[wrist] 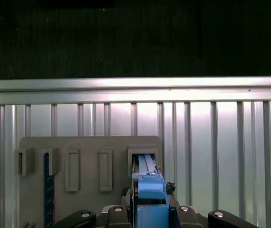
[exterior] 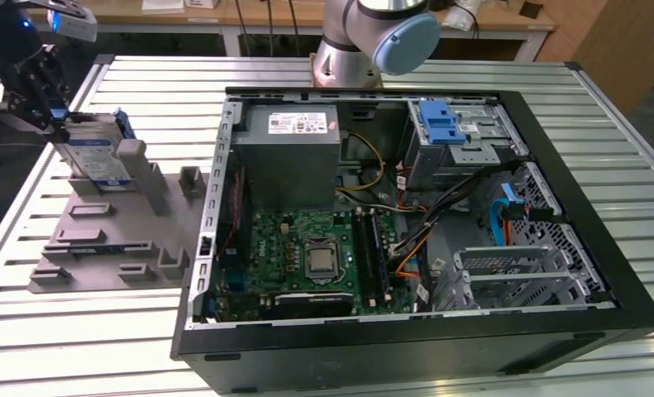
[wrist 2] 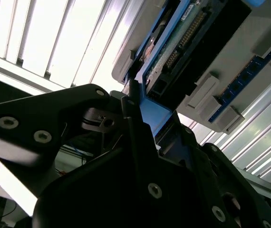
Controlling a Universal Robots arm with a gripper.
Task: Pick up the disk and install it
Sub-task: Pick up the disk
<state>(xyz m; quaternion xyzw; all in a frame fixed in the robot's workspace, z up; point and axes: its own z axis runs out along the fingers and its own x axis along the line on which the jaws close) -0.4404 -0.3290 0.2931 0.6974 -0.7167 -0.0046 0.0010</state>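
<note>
We are looking at a slatted aluminium desk [exterior: 161, 83] that is carrying an open black computer tower case [exterior: 415, 339] and, toward the exterior view's left, a flat grey plastic holder with upright slots [exterior: 106, 240]; the disk [exterior: 93, 157], a silver hard drive with a white-and-blue label in a blue plastic carrier, is standing on edge in one of those slots, well apart from the case.

The black pincer [exterior: 59, 124] is reaching down onto the disk's upper end; in the second wrist view its fingers [wrist 2: 130, 109] are pressing either side of the blue carrier, so we are judging it closed on the disk [wrist 2: 173, 42]; in the first wrist view the pincer [wrist: 150, 204] is straddling the disk's thin edge [wrist: 145, 164] above the holder [wrist: 88, 147].

We are reading this as the pick-up step, with the disk not yet clear of its slot; freeing it is calling for a straight pull along the slot, without twisting.

The disk's long axis appears to be running upright, from slot to pincer; its labelled face is turning toward the exterior camera.
</note>
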